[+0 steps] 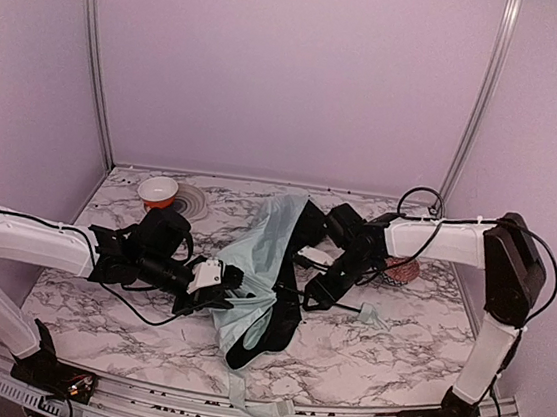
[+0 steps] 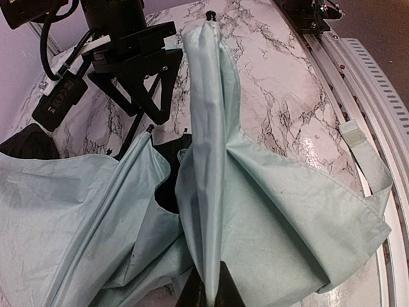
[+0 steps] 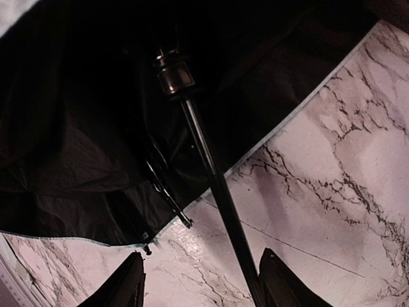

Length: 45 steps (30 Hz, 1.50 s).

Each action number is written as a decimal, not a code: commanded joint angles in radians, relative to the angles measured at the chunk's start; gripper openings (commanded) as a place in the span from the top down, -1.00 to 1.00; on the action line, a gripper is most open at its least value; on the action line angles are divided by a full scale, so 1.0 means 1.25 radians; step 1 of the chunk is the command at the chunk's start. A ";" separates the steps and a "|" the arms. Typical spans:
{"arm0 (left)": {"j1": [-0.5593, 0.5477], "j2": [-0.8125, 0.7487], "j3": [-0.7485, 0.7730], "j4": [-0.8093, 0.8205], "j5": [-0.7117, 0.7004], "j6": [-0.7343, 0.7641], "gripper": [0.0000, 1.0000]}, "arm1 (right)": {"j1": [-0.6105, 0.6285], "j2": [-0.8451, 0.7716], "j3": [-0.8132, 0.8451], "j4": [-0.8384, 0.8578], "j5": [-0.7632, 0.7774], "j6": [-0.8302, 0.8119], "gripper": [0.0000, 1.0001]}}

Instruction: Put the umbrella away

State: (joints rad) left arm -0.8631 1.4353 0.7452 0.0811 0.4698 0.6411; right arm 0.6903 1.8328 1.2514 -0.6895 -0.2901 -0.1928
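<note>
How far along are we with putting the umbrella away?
Done: the umbrella lies collapsed on the table. In hand: left gripper pinches a fold of the canopy; right gripper stands open astride the black shaft. Left: the canopy sprawls loose, not wrapped or strapped.

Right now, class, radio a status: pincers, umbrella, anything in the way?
Left pincer shut on umbrella fabric. Right pincer open astride black shaft. It lies loose on table. Red patterned bowl apart, at right.
</note>
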 commanded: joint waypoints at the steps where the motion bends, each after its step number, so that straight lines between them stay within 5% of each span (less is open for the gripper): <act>1: -0.001 -0.015 -0.006 -0.043 -0.008 -0.005 0.90 | 0.012 0.031 0.013 -0.015 0.067 -0.036 -0.11; 6: -0.001 -0.017 -0.006 -0.043 -0.006 -0.008 0.89 | 0.019 0.072 0.022 -0.024 0.087 -0.057 0.39; 15: -0.001 -0.028 -0.006 -0.043 -0.008 -0.015 0.86 | 0.020 0.080 0.032 -0.003 0.102 -0.103 1.00; 29: 0.047 -0.249 -0.028 -0.005 -0.057 -0.123 -0.59 | -0.086 -0.189 0.056 0.047 -0.031 -0.255 1.00; 37: 0.100 -0.377 -0.022 -0.006 -0.062 -0.168 -0.87 | -0.177 -0.315 0.145 0.035 -0.123 -0.348 1.00; 42: 0.090 -0.308 -0.013 -0.010 0.107 -0.182 -0.76 | -0.178 -0.297 0.287 -0.029 -0.136 -0.372 1.00; 45: 0.081 -0.295 -0.057 0.133 0.099 -0.245 -0.71 | -0.179 -0.278 0.356 -0.054 -0.166 -0.374 1.00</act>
State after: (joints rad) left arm -0.7502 1.0386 0.7170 0.0772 0.5137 0.4236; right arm 0.4667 1.4754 1.5661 -0.7509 -0.4084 -0.6300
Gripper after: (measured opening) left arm 0.868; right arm 0.044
